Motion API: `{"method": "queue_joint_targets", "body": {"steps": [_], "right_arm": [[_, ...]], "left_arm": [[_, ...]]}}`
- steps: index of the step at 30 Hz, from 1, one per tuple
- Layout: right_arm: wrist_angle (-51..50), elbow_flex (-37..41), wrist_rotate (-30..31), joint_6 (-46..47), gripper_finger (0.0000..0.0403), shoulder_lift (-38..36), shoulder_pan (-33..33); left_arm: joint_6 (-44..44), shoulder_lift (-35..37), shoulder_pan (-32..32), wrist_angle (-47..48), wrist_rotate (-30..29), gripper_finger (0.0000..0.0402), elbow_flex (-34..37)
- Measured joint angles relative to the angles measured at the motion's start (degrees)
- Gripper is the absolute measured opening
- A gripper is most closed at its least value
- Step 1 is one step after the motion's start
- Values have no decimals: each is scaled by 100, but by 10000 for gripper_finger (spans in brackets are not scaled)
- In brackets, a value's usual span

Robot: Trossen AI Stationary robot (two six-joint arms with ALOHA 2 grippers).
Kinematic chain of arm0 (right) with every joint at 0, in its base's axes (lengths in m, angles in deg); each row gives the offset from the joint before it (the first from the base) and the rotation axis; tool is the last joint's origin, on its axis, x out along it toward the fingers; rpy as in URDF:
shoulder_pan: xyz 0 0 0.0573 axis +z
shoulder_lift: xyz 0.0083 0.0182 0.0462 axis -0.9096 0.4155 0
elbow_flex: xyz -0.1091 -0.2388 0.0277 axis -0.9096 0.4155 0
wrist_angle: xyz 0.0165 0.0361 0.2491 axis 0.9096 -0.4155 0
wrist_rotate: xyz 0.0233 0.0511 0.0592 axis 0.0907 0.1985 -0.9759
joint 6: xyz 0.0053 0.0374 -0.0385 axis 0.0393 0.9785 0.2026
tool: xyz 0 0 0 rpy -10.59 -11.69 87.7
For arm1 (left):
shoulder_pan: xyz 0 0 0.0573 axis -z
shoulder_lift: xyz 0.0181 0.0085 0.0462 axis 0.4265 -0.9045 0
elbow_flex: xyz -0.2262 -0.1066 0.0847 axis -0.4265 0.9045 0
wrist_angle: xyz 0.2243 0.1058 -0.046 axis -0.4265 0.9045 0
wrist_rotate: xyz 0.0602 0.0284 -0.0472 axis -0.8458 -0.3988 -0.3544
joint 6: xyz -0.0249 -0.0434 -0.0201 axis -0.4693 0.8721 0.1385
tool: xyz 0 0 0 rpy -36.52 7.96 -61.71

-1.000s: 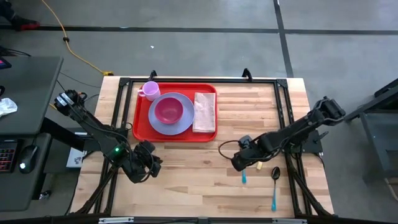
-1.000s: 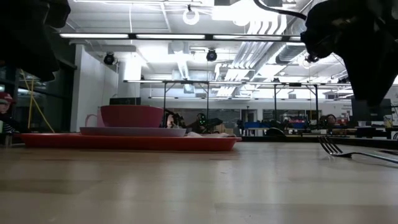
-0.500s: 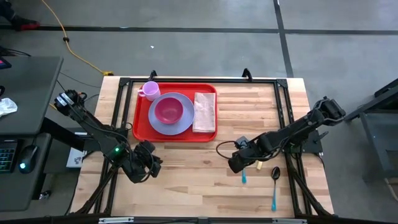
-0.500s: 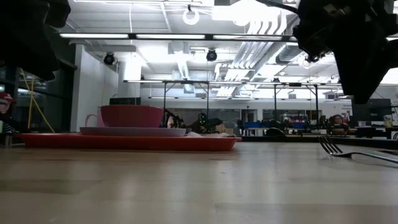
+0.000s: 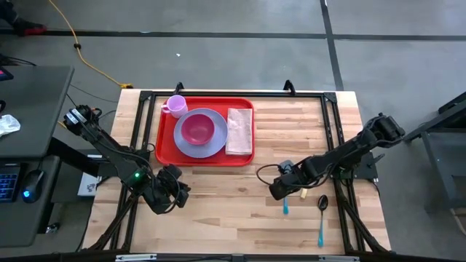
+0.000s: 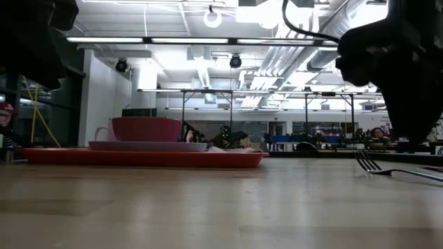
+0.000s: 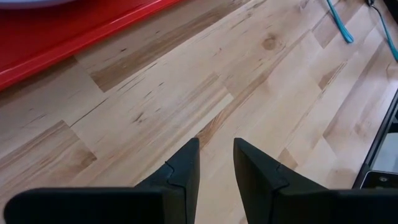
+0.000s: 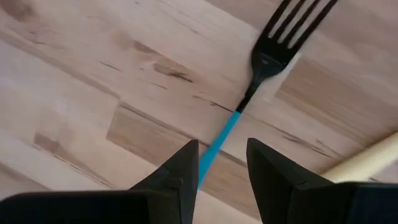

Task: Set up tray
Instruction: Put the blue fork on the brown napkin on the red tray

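The red tray [image 5: 164, 149] lies at the far left-centre of the table and carries a lavender plate [image 5: 215, 140] with a pink bowl [image 5: 196, 129], a pink cup [image 5: 175, 105] and a beige napkin [image 5: 239, 131]. A fork with a blue handle [image 5: 285, 207] lies flat on the wood at the right; its dark tines [image 8: 292, 25] show in the right wrist view. My right gripper [image 8: 222, 146] hovers low over it, open, one finger on either side of the blue handle [image 8: 221, 140]. My left gripper [image 7: 214, 144] waits, slightly open, over bare wood near the tray's near left corner [image 5: 166, 198].
A spoon with a blue handle [image 5: 321, 215] lies right of the fork. A pale beige stick [image 8: 367, 155] lies just right of the fork. A black frame [image 5: 333, 109] runs round the table's edges. Bare wood [image 5: 226, 204] stretches between the two grippers.
My right gripper has come down lower over the fork. The fork, the spoon and the tray have stayed where they were.
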Motion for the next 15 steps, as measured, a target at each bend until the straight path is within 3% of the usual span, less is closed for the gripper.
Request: {"method": "queue_joint_targets", "body": {"steps": [8, 15], "right_arm": [[1197, 704, -257, 14, 114, 0, -176], [1352, 1059, -395, 11, 114, 0, -368]], "left_arm": [[0, 0, 0, -4, 39, 129, 0], [0, 0, 0, -22, 46, 129, 0]]}}
